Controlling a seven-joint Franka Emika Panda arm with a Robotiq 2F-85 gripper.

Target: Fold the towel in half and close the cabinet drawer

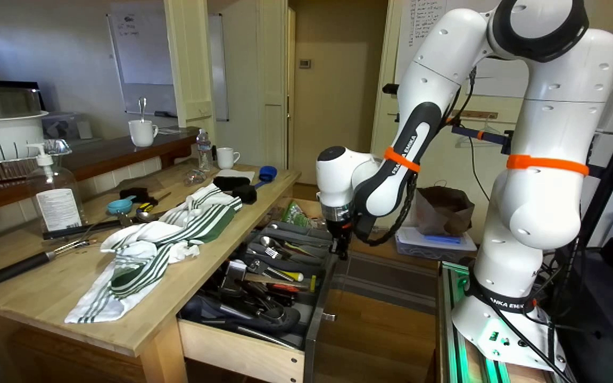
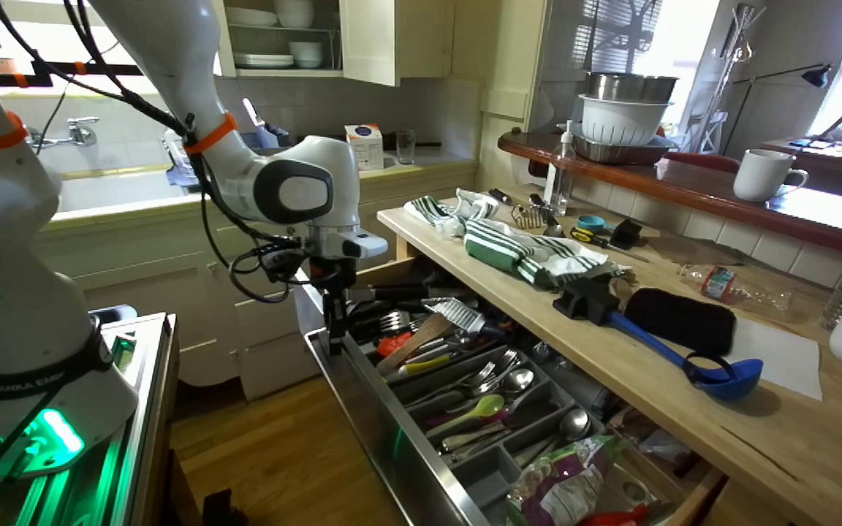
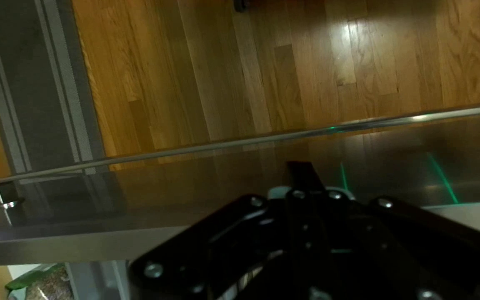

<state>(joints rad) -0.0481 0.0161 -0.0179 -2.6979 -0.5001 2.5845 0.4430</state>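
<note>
1. A light-wood surface [image 2: 830,446] runs lengthwise through both exterior views.
2. A white robot arm [image 1: 543,133], green light glowing at its base, bends over to the steel front of the cabinet drawer [image 1: 242,346].
3. The drawer stands pulled out below the surface's edge, its gray utensil tray [image 2: 490,478] crowded with cutlery [image 2: 519,378], a lime-green spoon [image 2: 489,405] among it; a bar handle [image 3: 331,129] crosses the front in the wrist view.
4. The towel [image 1: 163,239], white with green stripes, lies rumpled and twisted on the surface, along the edge nearest the drawer.
5. A clear pump bottle [image 1: 57,197] stands upright on the side of the towel away from the drawer.
6. A blue ladle [image 2: 647,338] lies on the surface near one end of the towel.
7. The pincer [image 3: 300,171] points down at the drawer front, its fingers brought narrowly together; whether the tips touch the steel cannot be told.
8. A white mug [image 1: 142,133] holds an upright metal spoon [image 1: 142,106].
9. A turquoise measuring cup [image 1: 119,206] sits on the surface near the towel.
</note>
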